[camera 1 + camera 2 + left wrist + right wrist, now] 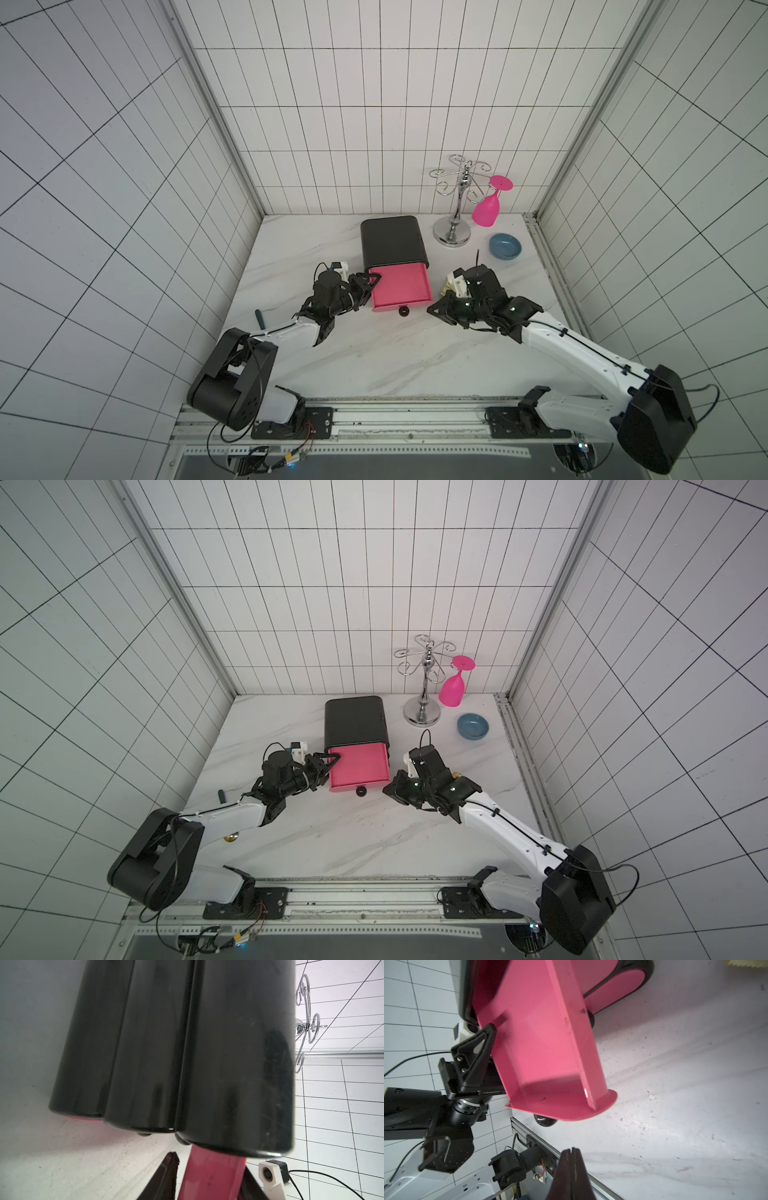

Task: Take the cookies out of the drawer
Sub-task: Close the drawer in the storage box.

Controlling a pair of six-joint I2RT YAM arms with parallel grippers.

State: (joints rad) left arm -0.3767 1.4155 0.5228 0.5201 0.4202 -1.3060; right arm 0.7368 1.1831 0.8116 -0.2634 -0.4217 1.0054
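We see the pink drawer [400, 286] pulled out lengthwise toward lower frame, knob [403, 311] lowest; left pincer [372, 279] stands part open at its left wall; right pincer [572, 1153] clenched empty.

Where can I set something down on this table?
Biggest bare patch: table between the drawer front and the near rail. Smaller: left of the cabinet. Crowded: far right corner with rack, glass, bowl, plus the right gripper beside the drawer.

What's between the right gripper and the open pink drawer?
Only bare marble table: a gap separates the shut right gripper from the drawer front, clearest in the right wrist view.
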